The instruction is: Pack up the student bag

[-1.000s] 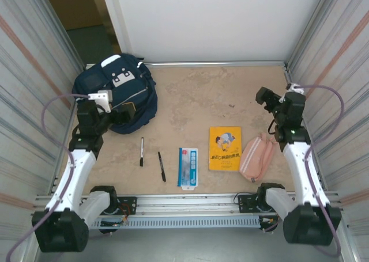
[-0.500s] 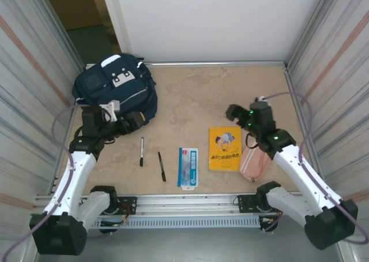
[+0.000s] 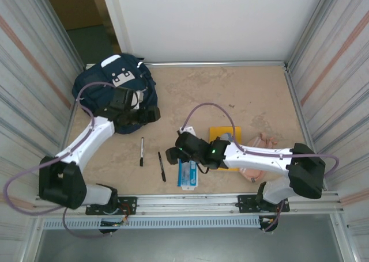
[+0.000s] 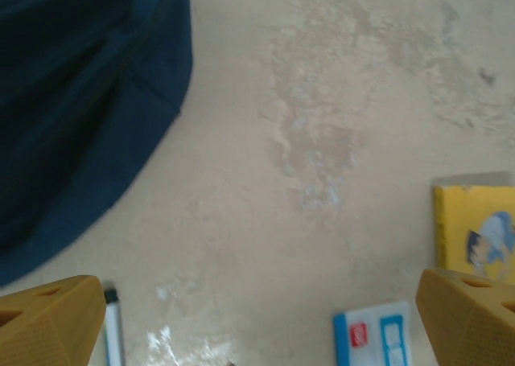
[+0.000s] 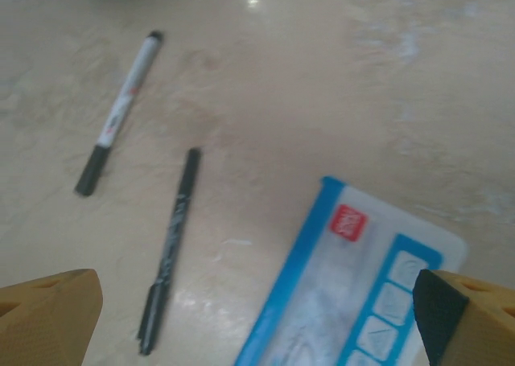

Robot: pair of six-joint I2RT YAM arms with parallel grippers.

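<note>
Student bag (image 4: pixel 72 100) flanks the released left end effector (image 4: pixel 257 322); released right end effector (image 5: pixel 257 318) overlooks black pen (image 5: pixel 169 253).

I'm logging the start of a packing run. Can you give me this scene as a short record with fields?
bag: student bag, far left of the table
loose on table: white pen, black pen, blue-and-white packet, yellow book, pink pouch
left gripper: open, empty, by the bag's near right edge
right gripper: open, empty, above the black pen and packet
</note>
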